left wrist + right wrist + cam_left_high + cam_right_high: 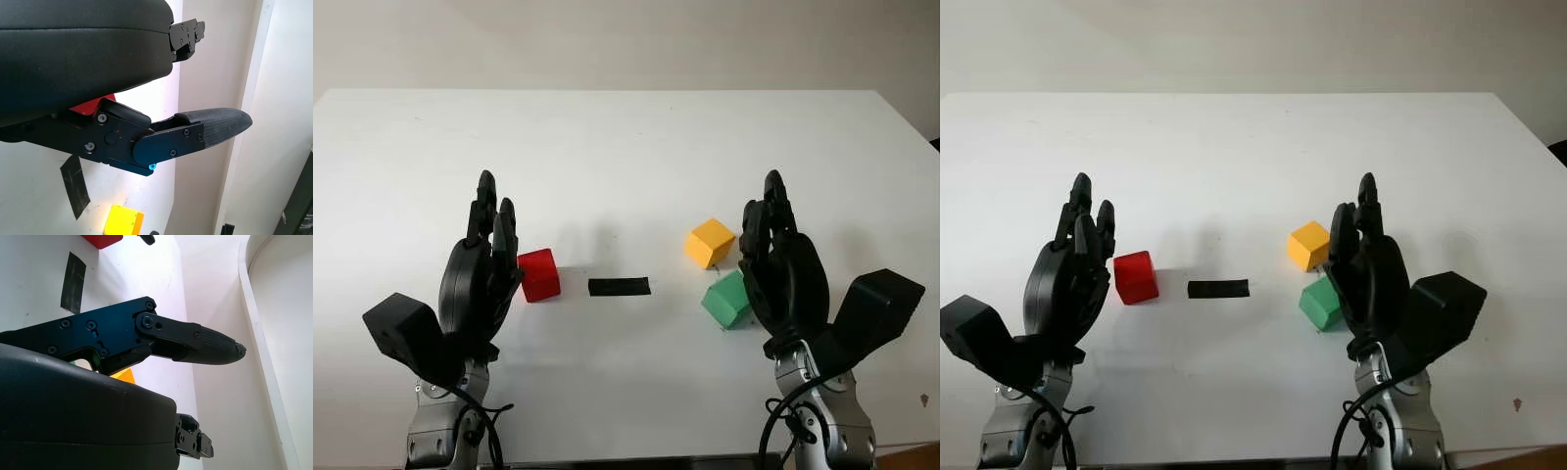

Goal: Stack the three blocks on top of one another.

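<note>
Three blocks lie apart on the white worktop (626, 137); nothing is stacked yet.

The left hand (481, 269) is open, holding nothing, just beside the red block (538, 273). The right hand (783, 264) is also open, just beside the green block (725, 301), with the yellow block (710, 242) close behind it. A black tape strip (619, 286) lies between the sides. Judging from this, a good first grasp closes squarely on opposite flat faces, keeping the block level.
</note>
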`<state>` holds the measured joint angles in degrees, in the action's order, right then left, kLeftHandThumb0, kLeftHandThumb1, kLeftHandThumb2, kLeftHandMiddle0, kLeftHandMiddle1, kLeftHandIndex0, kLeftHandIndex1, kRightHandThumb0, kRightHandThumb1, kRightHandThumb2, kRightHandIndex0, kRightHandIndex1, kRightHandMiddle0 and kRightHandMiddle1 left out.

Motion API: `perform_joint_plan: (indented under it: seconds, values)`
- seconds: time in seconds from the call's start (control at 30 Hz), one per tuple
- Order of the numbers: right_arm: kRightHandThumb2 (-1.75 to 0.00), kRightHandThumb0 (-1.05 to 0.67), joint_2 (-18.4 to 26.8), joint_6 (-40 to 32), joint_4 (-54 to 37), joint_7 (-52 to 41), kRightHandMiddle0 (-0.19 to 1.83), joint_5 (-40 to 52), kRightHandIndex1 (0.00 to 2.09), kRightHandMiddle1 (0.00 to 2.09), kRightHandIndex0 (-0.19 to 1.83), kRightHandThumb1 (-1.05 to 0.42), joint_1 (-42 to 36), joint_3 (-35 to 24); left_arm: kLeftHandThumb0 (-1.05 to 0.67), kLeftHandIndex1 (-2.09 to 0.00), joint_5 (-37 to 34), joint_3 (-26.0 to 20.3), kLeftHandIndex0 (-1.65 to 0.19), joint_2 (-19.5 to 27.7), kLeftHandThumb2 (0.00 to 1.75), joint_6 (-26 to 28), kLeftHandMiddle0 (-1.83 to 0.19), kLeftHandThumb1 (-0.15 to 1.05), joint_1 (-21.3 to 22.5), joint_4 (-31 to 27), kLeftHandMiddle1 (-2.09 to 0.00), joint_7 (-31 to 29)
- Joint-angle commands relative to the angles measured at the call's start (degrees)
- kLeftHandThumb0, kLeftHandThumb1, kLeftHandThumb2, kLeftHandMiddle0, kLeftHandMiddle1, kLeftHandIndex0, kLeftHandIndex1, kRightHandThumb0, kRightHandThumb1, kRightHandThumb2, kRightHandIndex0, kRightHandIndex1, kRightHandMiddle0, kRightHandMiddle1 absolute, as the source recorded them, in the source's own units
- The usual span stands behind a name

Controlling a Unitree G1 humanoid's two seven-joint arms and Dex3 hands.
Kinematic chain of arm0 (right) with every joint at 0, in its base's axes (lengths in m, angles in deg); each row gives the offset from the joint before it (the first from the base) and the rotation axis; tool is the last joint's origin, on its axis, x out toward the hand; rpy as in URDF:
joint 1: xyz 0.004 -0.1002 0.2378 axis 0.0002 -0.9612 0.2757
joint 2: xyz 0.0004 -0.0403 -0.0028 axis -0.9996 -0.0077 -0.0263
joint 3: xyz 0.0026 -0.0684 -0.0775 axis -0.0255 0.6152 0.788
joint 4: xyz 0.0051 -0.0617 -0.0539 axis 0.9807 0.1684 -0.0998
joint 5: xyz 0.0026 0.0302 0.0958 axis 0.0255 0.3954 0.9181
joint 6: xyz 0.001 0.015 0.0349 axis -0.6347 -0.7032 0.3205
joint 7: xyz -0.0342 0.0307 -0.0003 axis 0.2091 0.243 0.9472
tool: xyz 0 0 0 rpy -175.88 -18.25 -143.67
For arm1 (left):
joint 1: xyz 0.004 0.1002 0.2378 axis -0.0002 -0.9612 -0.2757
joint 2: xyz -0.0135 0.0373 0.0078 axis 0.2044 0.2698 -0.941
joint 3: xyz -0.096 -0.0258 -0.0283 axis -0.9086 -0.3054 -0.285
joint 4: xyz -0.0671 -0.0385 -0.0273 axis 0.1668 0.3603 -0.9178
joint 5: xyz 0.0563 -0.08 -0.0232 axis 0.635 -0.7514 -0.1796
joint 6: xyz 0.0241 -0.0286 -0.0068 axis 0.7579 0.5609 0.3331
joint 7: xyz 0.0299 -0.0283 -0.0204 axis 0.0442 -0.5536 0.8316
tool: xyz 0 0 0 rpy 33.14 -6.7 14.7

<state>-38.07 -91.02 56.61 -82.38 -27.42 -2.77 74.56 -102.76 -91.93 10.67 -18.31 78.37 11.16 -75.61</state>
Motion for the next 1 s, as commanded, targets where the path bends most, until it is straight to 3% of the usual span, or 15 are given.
perform_joint_plan:
  seconds: [0.0, 0.2, 0.43, 0.53, 0.63, 0.8, 0.97]
  values:
    - [-0.64, -0.68, -0.09, -0.71, -1.50, 0.16, -0.19, 0.39, 0.00, 0.00, -0.19, -1.05, -0.50, 0.32, -0.76, -0.04, 0.07, 0.11, 0.19, 0.54, 0.65, 0.74, 0.18, 1.05, -0.49, -1.61, -0.06, -0.13]
    - [-0.64, -0.69, 0.30, -0.42, -0.37, -0.21, -0.19, 0.13, 0.00, 0.00, -0.19, -1.05, 0.28, 0.43, -0.76, -0.05, -0.13, -0.02, 0.19, 0.18, 0.64, 2.46, 0.17, 1.05, 0.17, -1.60, -0.06, 0.53]
    - [-0.65, -0.69, -0.40, -0.56, 0.20, 0.47, -0.19, -0.40, 0.00, 0.00, -0.19, -1.05, 0.76, 1.12, -0.71, -0.05, 1.68, -1.31, 0.19, 3.42, 0.61, -0.49, 0.17, 1.05, 0.72, -2.54, -0.05, -0.73]
    - [-0.65, -0.69, -0.99, -0.49, 0.02, 0.91, -0.19, -0.30, 0.00, 0.00, -0.19, -1.05, 0.54, 1.38, -0.73, -0.09, 16.80, -0.72, 0.08, 10.26, 0.53, -3.42, 0.05, 1.05, 1.44, -5.13, -0.08, 3.46]
    - [-0.64, -0.70, -1.03, -0.11, 0.08, 0.92, -0.19, -0.48, 0.00, 0.00, -0.19, -1.05, 0.34, 1.75, -0.80, -0.11, 32.16, 0.24, -0.09, 17.00, 0.38, -0.69, -0.05, 1.05, 1.75, -10.38, -0.07, 5.24]
    - [-0.64, -0.70, -1.42, -0.19, -0.15, 1.28, -0.19, -0.34, 0.00, 0.00, -0.19, -1.05, 0.03, 1.89, -0.82, -0.08, 44.83, 1.95, -0.21, 22.52, 0.17, 5.36, -0.03, 1.05, 3.24, -17.43, -0.04, 1.89]
    - [-0.64, -0.70, -1.43, 0.35, 0.00, 0.92, -0.19, -0.44, 0.00, 0.00, -0.19, -1.05, -0.20, 2.02, -0.82, -0.07, 51.77, 4.14, -0.23, 27.05, 0.07, 7.75, 0.01, 1.03, 4.33, -19.54, -0.05, -3.76]
